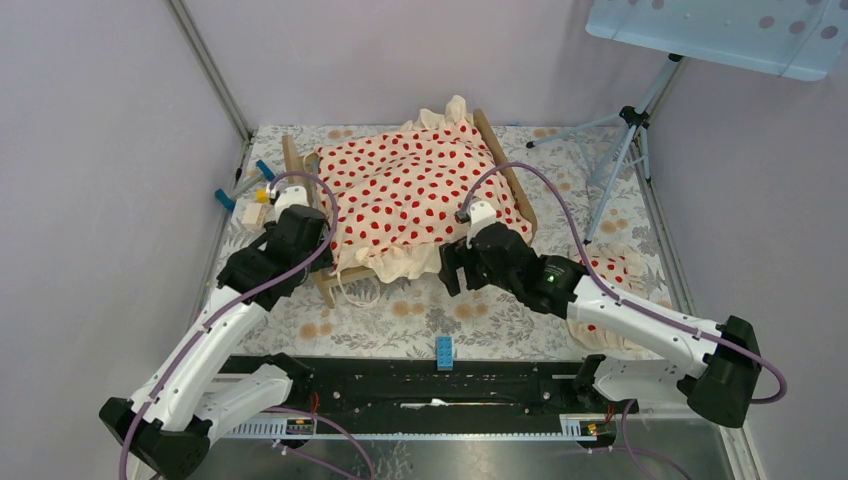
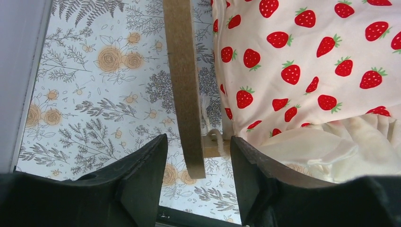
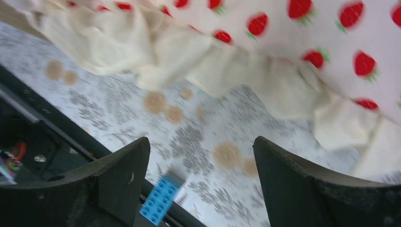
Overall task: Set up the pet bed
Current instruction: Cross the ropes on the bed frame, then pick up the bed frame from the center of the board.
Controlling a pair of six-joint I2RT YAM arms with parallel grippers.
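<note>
You have the blanket [image 1: 415,190] draped over the pet bed [image 1: 506,172] at mid table [image 1: 400,325] — the pillow [image 1: 615,268] lies to its right, the block [image 1: 443,352] in front, near the rail [image 1: 420,380].

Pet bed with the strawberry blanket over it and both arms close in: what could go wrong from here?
1. The left end effector straddles the end board of the pet bed, jaws open; a sideways move could shove or tip the frame.
2. The ruffle of the blanket spills past the near edge, close to the open right end effector; it may snag and drag the blanket askew.
3. The pillow lies beside the right arm, which might sweep it.
</note>
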